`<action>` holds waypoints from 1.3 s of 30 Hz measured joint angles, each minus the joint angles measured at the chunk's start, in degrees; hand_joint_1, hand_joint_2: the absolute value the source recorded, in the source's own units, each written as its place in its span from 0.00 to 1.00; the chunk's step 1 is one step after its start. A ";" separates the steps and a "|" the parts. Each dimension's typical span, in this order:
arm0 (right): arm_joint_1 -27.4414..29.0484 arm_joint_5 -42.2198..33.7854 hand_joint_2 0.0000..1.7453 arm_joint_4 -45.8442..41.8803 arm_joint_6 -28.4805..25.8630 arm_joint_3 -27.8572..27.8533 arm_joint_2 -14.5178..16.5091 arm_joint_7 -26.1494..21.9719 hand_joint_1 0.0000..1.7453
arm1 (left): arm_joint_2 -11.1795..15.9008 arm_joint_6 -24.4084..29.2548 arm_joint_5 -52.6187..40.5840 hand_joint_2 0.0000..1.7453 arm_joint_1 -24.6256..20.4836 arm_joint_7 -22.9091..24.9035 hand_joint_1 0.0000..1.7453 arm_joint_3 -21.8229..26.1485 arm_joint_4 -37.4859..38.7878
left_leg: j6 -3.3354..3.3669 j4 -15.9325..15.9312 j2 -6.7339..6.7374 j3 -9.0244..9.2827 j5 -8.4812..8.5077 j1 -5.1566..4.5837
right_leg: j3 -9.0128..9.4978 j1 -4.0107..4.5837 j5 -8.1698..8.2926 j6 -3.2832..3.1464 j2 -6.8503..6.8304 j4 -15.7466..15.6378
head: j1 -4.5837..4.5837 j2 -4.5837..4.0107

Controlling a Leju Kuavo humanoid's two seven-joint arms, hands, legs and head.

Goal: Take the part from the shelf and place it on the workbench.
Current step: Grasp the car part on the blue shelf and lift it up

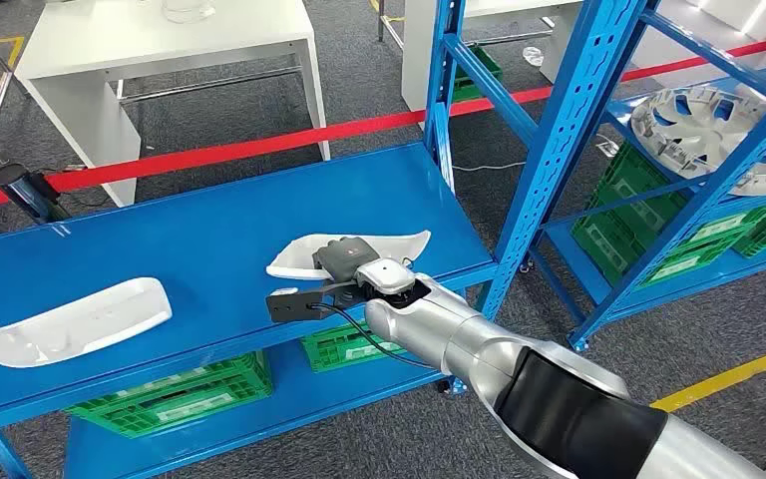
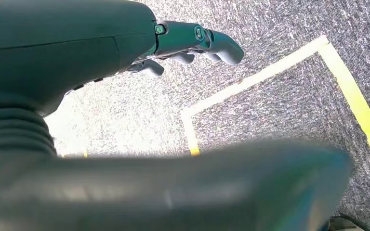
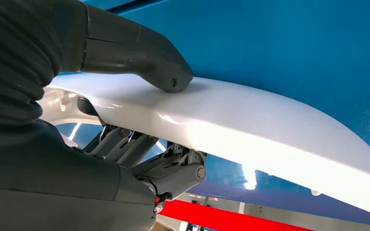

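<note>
A long white curved plastic part (image 1: pixel 399 245) lies over the blue workbench top (image 1: pixel 219 230) near its right end. My right hand (image 1: pixel 344 261) grips it. In the right wrist view the thumb (image 3: pixel 139 53) presses on the part's (image 3: pixel 250 125) smooth face and the darker fingers (image 3: pixel 168 168) close under its edge. A second white part (image 1: pixel 75 321) lies flat at the bench's left front. My left hand (image 2: pixel 192 41) hangs over grey carpet, fingers loosely curled and holding nothing.
A blue steel rack (image 1: pixel 578 130) stands right of the bench, with silver wheel covers (image 1: pixel 703 130) on a shelf and green crates (image 1: pixel 658 239) below. More green crates (image 1: pixel 175 389) sit under the bench. Red tape (image 1: pixel 259 148) and white tables (image 1: pixel 160 50) lie beyond.
</note>
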 joint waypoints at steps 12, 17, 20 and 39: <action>2.19 -7.84 1.00 -11.58 -14.22 -2.70 -1.11 -12.48 1.00 | -0.36 2.43 2.58 1.00 0.95 -0.23 0.00 2.86 0.02 | -0.01 0.01 0.09 0.01 -0.01 0.00 | -0.06 0.03 0.04 -0.02 0.13 0.01 | -0.01 0.00; 11.62 -12.07 1.00 -39.67 -19.58 -7.47 -4.17 -19.69 1.00 | -0.57 4.13 2.55 1.00 2.12 -0.67 0.00 3.73 0.03 | 0.34 0.21 -0.06 0.04 -0.45 -0.21 | 0.12 -0.06 -0.25 0.28 -0.07 -0.10 | -0.01 0.00; 18.33 -8.85 1.00 -53.02 -23.79 -9.22 -5.37 -20.68 1.00 | -0.77 4.17 2.48 1.00 2.33 -0.74 0.00 4.11 0.03 | 0.67 0.35 -0.06 0.05 -0.78 -0.34 | 0.24 -0.20 -0.45 0.55 -0.09 -0.10 | 0.00 0.00; 41.91 -8.69 1.00 -75.66 -30.08 -14.69 -9.35 -23.98 1.00 | -0.31 2.87 -6.29 1.00 3.24 3.90 0.00 2.56 -0.07 | -1.97 0.98 0.30 -1.96 1.45 1.28 | 2.91 -1.47 -3.46 0.73 0.18 1.20 | 0.48 0.00</action>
